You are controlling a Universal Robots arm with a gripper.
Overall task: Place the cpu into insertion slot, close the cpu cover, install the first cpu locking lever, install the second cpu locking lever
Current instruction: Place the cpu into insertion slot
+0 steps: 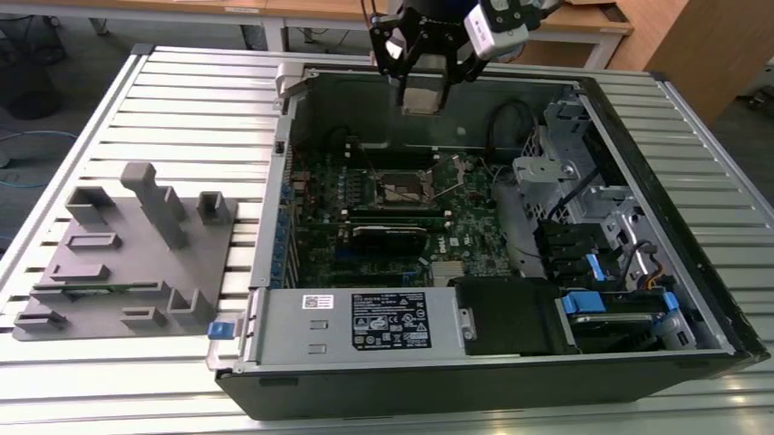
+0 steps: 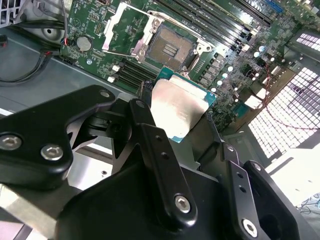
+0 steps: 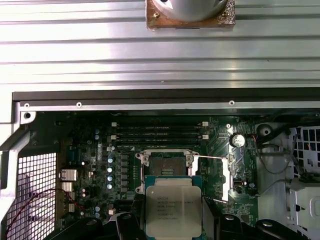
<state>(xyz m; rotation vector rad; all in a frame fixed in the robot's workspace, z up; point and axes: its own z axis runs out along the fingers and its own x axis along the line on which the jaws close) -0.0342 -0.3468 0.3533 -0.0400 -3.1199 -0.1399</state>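
Gripper was clamped on the cpu. Its fingers pinched two opposite edges, w/ the metal top facing the cams in both wrist views. Chip hung high inside the open pc case, well apart from the insertion slot down on the green board.

Step in hand, by my read: carrying the cpu to the slot. To do it well:
- keep the chip flat and square to the socket sides
- match its corner/notches to the socket
- come down straight, no sliding across the contact field
- let go only once it sits flush

Grip looked centred, chip roughly level.

Edges & room:
- cpu cover stood swung up off one side of the slot, so the dark centre lay bare.
- Thin locking levers were splayed out beside the slot, on the side away from the mesh vent. Fingers should prob. stay off them.
- Memory slots ran just beside the socket, low enough not to matter much.
- Cables and drive cage sat to the exterior view's right, well apart.
- Over the board itself there was plenty of open room for a vertical approach.
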